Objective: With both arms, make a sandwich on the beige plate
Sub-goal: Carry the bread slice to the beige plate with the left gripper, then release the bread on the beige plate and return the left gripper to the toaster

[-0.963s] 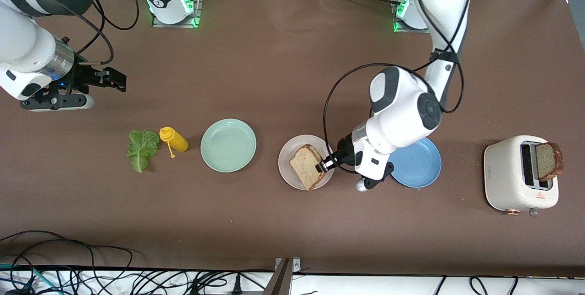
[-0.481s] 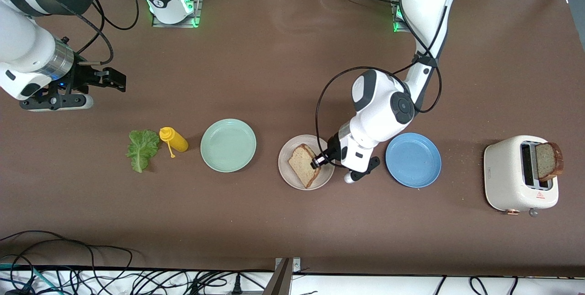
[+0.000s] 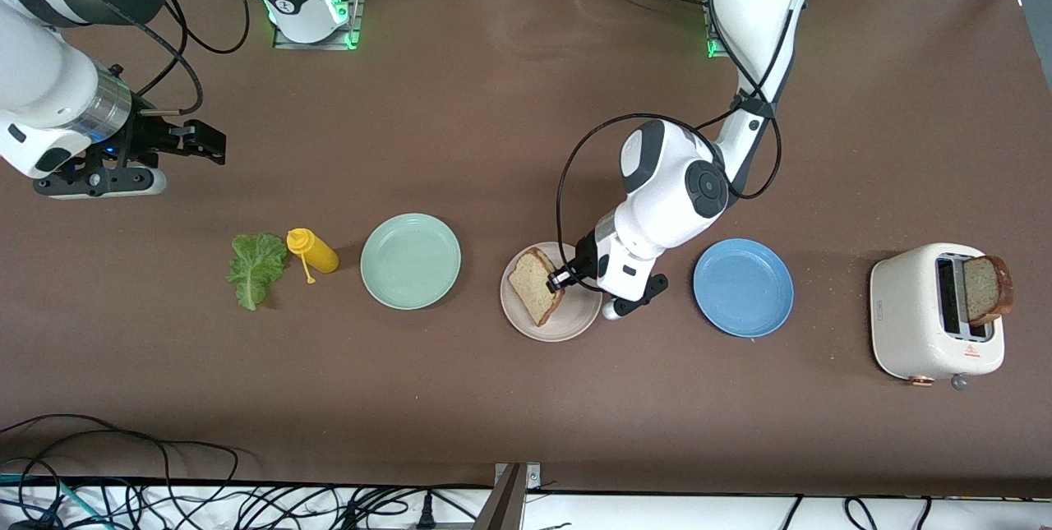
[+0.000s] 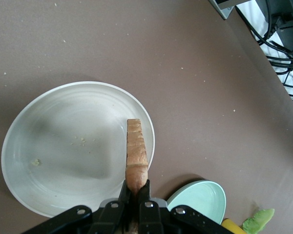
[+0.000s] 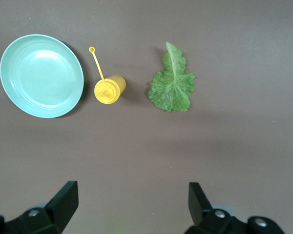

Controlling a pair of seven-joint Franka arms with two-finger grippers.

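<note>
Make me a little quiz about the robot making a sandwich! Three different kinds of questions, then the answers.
1. True or false: the left gripper has its fingers shut on a bread slice over the beige plate.
2. Which thing lies beside the lettuce leaf? A) toaster B) yellow bottle C) blue plate
3. Fill in: a second bread slice sticks out of the ____.

Key: 1 true; 2 B, the yellow bottle; 3 toaster.

Bread slice (image 3: 536, 287) over beige plate (image 3: 575, 326), beside blue plate (image 3: 744, 288).
</note>
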